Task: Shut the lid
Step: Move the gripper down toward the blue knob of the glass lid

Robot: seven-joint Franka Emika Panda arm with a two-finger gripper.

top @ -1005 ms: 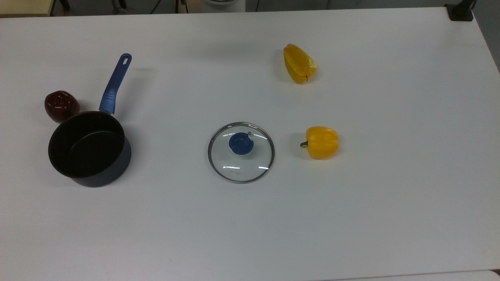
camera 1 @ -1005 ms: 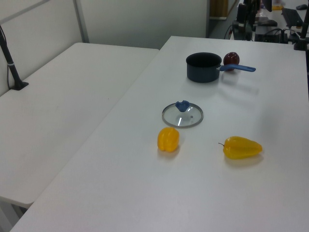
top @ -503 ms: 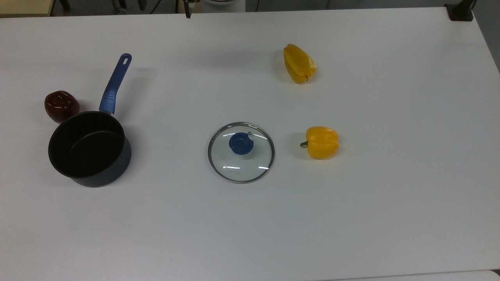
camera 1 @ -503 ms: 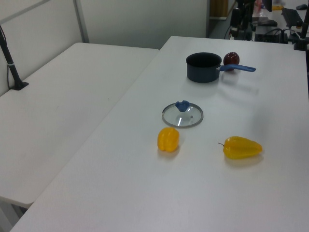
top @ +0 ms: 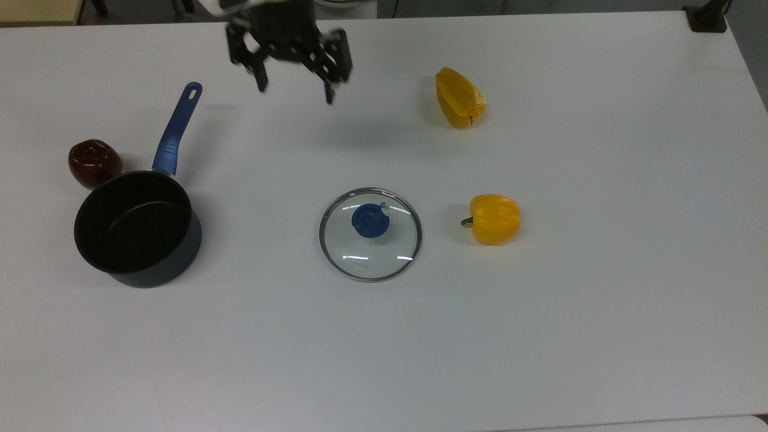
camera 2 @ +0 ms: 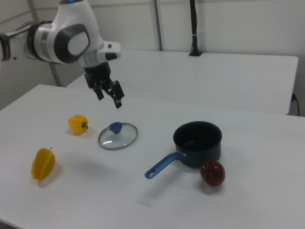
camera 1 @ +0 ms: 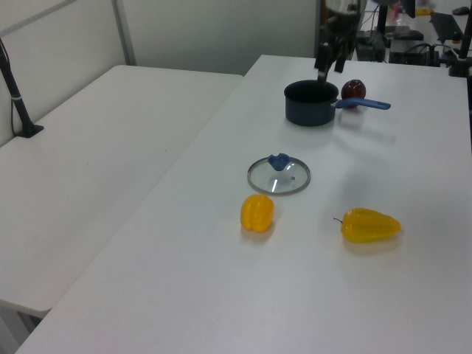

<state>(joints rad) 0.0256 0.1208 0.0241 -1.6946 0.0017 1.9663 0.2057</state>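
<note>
The lid (top: 372,249) is round clear glass with a metal rim and a blue knob. It lies flat on the white table (top: 540,336), mid-table, apart from the dark pot (top: 137,228) with the blue handle (top: 177,129). The pot stands open at the top view's left. In the left view the lid (camera 1: 279,177) is nearer than the pot (camera 1: 311,103); in the right view the lid (camera 2: 117,136) is left of the pot (camera 2: 197,142). My gripper (top: 295,93) hangs open and empty in the air, above the table's far side, well clear of the lid (camera 1: 329,70) (camera 2: 109,100).
Two yellow peppers lie to the top view's right of the lid: one close beside it (top: 494,218), one farther back (top: 459,98). A dark red round fruit (top: 94,162) rests against the pot's far left side. A second white table (camera 1: 88,162) adjoins on the left view's left.
My arm and open gripper have come into view from the top view's upper edge, now over the table's far side. The lid, pot and peppers have not moved.
</note>
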